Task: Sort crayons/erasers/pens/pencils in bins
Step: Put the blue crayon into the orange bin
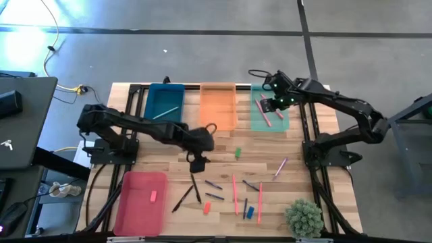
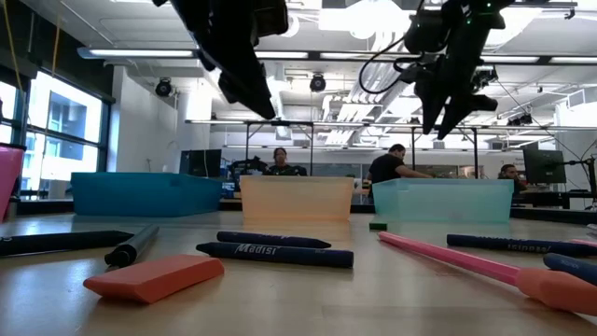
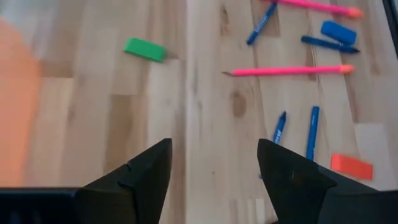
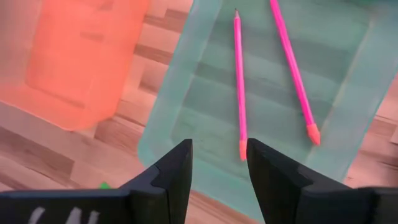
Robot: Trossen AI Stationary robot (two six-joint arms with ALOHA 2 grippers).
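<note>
the right gripper (image 4: pixel 217 165) hangs released over the mint green bin (image 1: pixel 254 119), far right. the left gripper (image 3: pixel 214 168), also unclenched and empty, hovers mid-table near the green eraser (image 3: pixel 144 49).

The high view looks straight down on the whole worktop (image 1: pixel 155 162). The low view sits at worktop level, facing the three far bins and the room behind. Each wrist view looks down close; the right shares the mint green bin (image 4: pixel 348 118) with both.

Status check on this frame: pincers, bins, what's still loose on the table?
Left pincer open, empty, over bare wood. Right pincer open above mint green bin holding two pink pencils. Green eraser and others still loose.
</note>
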